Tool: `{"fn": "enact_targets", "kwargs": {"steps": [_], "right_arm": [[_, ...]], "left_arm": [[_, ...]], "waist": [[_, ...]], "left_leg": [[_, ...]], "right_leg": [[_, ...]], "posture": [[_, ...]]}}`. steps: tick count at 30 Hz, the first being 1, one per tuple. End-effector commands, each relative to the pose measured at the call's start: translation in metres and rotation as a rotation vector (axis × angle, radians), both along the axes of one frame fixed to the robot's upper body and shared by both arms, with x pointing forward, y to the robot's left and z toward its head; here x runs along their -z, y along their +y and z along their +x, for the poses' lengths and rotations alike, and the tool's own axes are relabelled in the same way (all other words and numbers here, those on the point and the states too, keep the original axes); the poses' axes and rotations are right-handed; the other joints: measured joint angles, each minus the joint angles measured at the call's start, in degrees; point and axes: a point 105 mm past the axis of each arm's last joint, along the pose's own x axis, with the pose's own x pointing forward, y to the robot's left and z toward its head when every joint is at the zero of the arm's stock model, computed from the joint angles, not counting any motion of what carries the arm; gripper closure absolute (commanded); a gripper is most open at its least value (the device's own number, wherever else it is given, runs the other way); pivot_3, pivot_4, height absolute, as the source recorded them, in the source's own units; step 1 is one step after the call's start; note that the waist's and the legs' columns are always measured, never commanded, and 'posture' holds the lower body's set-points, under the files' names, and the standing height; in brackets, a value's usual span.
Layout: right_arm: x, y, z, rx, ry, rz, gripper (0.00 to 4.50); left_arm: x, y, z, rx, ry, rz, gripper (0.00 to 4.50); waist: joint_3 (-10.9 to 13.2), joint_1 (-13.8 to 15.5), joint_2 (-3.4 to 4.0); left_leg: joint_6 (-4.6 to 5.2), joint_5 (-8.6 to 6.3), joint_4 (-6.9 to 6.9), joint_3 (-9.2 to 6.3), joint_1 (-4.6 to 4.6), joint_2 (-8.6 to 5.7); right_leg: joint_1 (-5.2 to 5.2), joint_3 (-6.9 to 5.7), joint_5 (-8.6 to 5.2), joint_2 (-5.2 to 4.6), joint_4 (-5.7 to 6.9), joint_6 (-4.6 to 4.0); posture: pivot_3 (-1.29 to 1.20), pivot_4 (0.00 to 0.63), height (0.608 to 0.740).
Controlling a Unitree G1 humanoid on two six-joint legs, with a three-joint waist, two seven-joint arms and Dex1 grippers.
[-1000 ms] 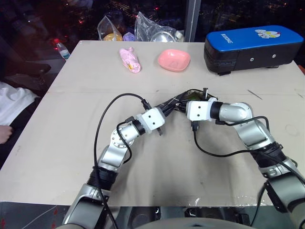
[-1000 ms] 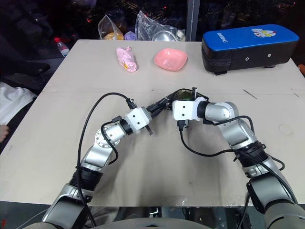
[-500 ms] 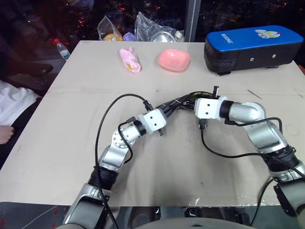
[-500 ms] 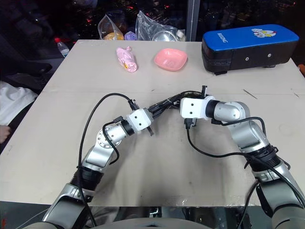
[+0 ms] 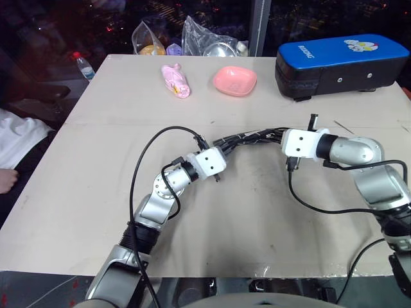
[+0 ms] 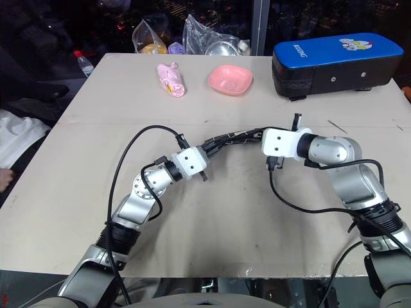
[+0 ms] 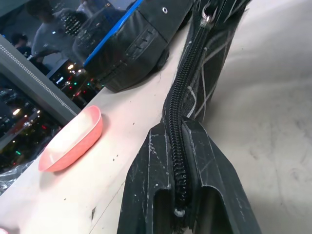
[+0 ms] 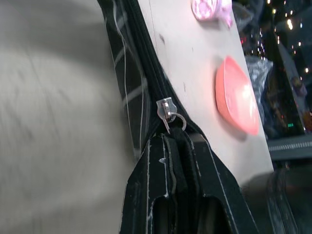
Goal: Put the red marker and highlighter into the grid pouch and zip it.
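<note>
The grid pouch [image 5: 250, 135] hangs stretched above the table between my two grippers, its zipper edge up. My left gripper [image 5: 220, 142] is shut on the pouch's left end, clamped over the zipper teeth [image 7: 176, 146]. At the right end, my right gripper [image 5: 280, 133] is shut on the pouch, right behind the silver slider [image 8: 167, 111]. In the left wrist view the closed teeth run from my fingers to the slider [image 7: 207, 17]. The red marker and the highlighter are hidden.
A blue-topped black case [image 5: 340, 64] stands at the back right. A pink bowl [image 5: 234, 80] and a pink wrapped thing [image 5: 175, 80] lie at the back, with plastic bags [image 5: 205, 38] behind them. A person's hand [image 5: 6, 179] rests beyond the table's left edge.
My right gripper has moved to the right with the pouch's right end, drawing the pouch out long and flat. The left gripper has stayed in place on the pouch's other end.
</note>
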Motion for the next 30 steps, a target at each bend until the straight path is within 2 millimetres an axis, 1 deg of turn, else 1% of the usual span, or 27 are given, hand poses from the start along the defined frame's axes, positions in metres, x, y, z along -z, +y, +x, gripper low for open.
{"fn": "enact_targets", "kwargs": {"steps": [1,5,10,13,17,23,25,30], "right_arm": [[-0.024,-0.021,0.001,0.061,-0.078,0.011,4.47],[-0.022,-0.030,-0.001,0.097,-0.044,-0.029,4.47],[-0.012,-0.030,-0.005,0.142,0.030,-0.073,4.47],[-0.008,-0.034,-0.001,0.222,0.057,-0.107,4.47],[-0.006,-0.044,0.004,0.295,0.080,-0.176,4.47],[-0.006,-0.055,0.011,0.360,0.076,-0.222,4.47],[-0.007,-0.064,0.016,0.398,0.056,-0.245,4.47],[-0.012,-0.068,0.023,0.426,0.058,-0.157,4.47]], "left_arm": [[0.002,0.013,0.006,-0.063,-0.006,0.018,4.50],[-0.001,0.018,0.012,-0.112,-0.042,0.030,4.50],[-0.012,0.018,0.017,-0.164,-0.112,0.014,4.50],[-0.017,0.010,0.012,-0.149,-0.150,0.020,4.50],[-0.019,0.004,0.010,-0.149,-0.193,0.053,4.50],[-0.020,0.007,0.009,-0.174,-0.216,0.076,4.50],[-0.021,0.011,0.010,-0.194,-0.231,0.089,4.50],[-0.021,0.018,0.011,-0.221,-0.236,0.105,4.50]], "waist": [[0.00,0.01,0.00],[0.00,0.05,0.00],[0.00,0.13,0.00],[0.00,0.15,0.00],[0.00,0.14,0.00],[0.00,0.08,0.00],[0.00,0.07,0.00],[0.00,0.04,0.00]], "left_leg": [[0.00,0.00,0.00,-0.01,0.00,-0.01],[0.00,0.00,0.00,0.01,0.00,0.00],[0.00,0.00,0.00,-0.01,0.00,-0.01],[0.00,0.00,0.00,-0.02,0.00,0.00],[0.00,0.00,0.01,0.00,0.00,-0.01],[0.00,0.00,0.00,-0.01,-0.01,-0.09],[0.00,0.00,0.01,-0.01,-0.01,-0.09],[0.00,0.00,0.01,0.00,-0.01,-0.09]], "right_leg": [[0.00,0.00,0.00,0.00,0.00,0.00],[0.00,0.00,0.00,0.00,0.00,0.00],[0.00,0.00,0.00,0.00,0.00,0.00],[0.00,0.00,0.00,0.00,0.00,0.00],[0.00,0.00,0.00,0.00,0.00,0.00],[0.00,0.00,0.00,0.00,0.00,0.00],[0.00,0.00,0.00,0.00,0.00,0.00],[0.00,0.00,0.00,0.00,0.00,0.00]], "posture": [[0.00,0.150,0.740],[0.00,0.150,0.740],[0.00,0.150,0.740],[0.00,0.150,0.740],[0.00,0.150,0.740],[0.00,0.150,0.740],[0.00,0.150,0.740],[0.00,0.150,0.740]]}}
